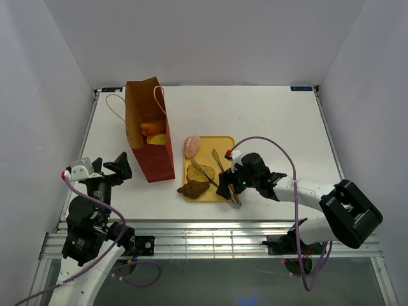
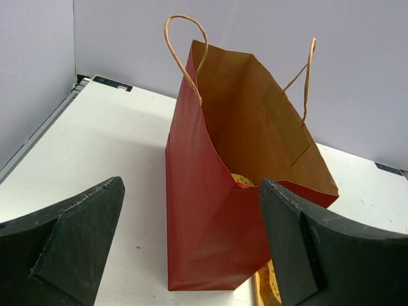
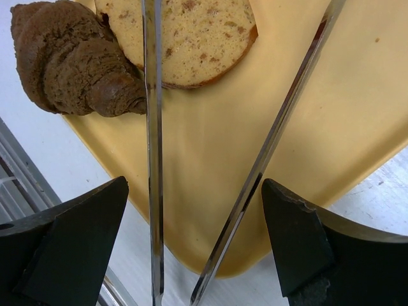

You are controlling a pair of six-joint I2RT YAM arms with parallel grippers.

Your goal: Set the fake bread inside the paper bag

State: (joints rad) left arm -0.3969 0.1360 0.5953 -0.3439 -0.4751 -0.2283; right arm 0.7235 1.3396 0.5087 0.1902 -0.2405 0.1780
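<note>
The paper bag point(image 1: 151, 143) stands open at the left of the table, with an orange loaf point(image 1: 152, 127) and a speckled yellow piece point(image 1: 157, 139) inside. A pink roll point(image 1: 192, 146), a speckled slice point(image 1: 203, 173) and a brown croissant point(image 1: 193, 189) lie on the yellow tray point(image 1: 224, 145). My right gripper point(image 1: 228, 186) is open over the tray's near edge, and both arms of the silver tongs point(image 3: 152, 159) run between its fingers without touching them. The croissant point(image 3: 70, 64) and slice point(image 3: 191, 38) lie just ahead. My left gripper point(image 1: 109, 167) is open and empty, facing the bag point(image 2: 210, 210).
White walls close in the table on the left, back and right. The bag's cord handles point(image 2: 185, 51) stick up above its rim. A corner of the tray point(image 2: 264, 287) shows beside the bag's base. The table's near edge with metal rails lies just short of the tray.
</note>
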